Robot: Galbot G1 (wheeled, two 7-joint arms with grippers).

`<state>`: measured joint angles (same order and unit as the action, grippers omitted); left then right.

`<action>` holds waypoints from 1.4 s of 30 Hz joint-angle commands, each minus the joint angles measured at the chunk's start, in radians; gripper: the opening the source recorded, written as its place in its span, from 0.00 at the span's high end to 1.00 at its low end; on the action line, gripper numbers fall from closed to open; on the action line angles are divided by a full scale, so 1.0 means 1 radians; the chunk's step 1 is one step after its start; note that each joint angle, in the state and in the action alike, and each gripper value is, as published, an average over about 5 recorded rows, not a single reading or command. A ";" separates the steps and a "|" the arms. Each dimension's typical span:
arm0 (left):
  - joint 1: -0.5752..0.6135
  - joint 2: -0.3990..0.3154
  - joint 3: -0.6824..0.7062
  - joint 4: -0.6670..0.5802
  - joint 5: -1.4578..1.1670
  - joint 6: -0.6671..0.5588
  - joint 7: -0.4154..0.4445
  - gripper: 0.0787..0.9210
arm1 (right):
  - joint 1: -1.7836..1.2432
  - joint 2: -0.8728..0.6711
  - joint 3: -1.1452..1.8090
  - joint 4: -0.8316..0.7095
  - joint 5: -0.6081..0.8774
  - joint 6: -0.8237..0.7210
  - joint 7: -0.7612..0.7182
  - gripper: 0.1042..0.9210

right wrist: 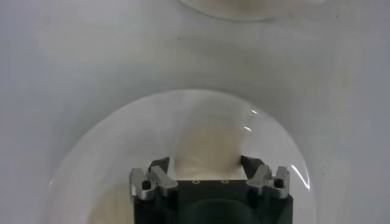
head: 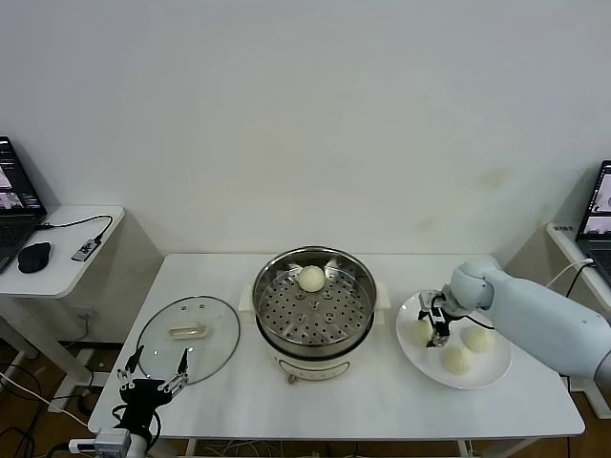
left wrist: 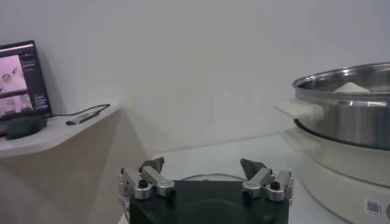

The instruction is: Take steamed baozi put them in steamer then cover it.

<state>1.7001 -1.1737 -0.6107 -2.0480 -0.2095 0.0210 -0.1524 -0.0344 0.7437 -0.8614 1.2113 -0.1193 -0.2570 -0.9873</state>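
The steamer (head: 263, 315) stands mid-table with one steamed baozi (head: 311, 278) on its perforated floor. To its right, a white plate (head: 477, 374) carries three more baozi. My right gripper (head: 437, 329) is down on the plate, closing on the left baozi (head: 421, 330). In the right wrist view this baozi (right wrist: 207, 143) fills the gap of the right gripper (right wrist: 205, 163), both tips closing towards its sides. The glass cover (head: 215, 329) lies flat left of the steamer. My left gripper (head: 153, 367) waits open at the cover's front rim, holding nothing.
Two free baozi (head: 475, 337) (head: 455, 359) sit close beside the right gripper on the plate. A side table (head: 57, 272) at the left carries a laptop, a mouse and a cable. Another laptop (head: 597, 215) stands at the far right.
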 commanded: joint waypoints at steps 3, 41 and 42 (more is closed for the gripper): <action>-0.001 -0.002 0.001 0.000 0.000 -0.001 0.001 0.12 | -0.003 -0.001 0.012 0.004 -0.013 -0.001 -0.006 0.44; -0.026 0.008 -0.002 -0.002 -0.019 0.002 0.004 0.12 | 0.757 0.296 -0.456 0.339 0.811 -0.438 0.239 0.45; -0.026 0.007 -0.003 -0.003 -0.019 0.002 0.004 0.12 | 0.738 0.322 -0.455 0.326 0.822 -0.446 0.254 0.45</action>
<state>1.6749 -1.1651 -0.6111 -2.0484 -0.2279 0.0234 -0.1491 0.6681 0.8410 -1.2524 1.5506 0.4803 -0.5763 -0.8639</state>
